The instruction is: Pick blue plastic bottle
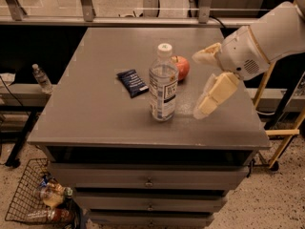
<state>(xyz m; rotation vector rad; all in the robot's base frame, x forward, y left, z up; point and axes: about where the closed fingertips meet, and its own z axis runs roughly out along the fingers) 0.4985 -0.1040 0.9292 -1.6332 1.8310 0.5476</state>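
Table (pixel 95 109) — blue plastic bottle (pixel 163 87) upright, cap up — tool (pixel 197 86) spread beside.

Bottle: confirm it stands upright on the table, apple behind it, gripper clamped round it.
Wrong on the gripper: the camera view shows it open beside the bottle, with a gap between them. The bottle does stand upright on the table, apple behind it.

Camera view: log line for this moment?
tall clear white-capped plastic bottle upright on grey table | gripper open, right of it, not touching | grasp pending
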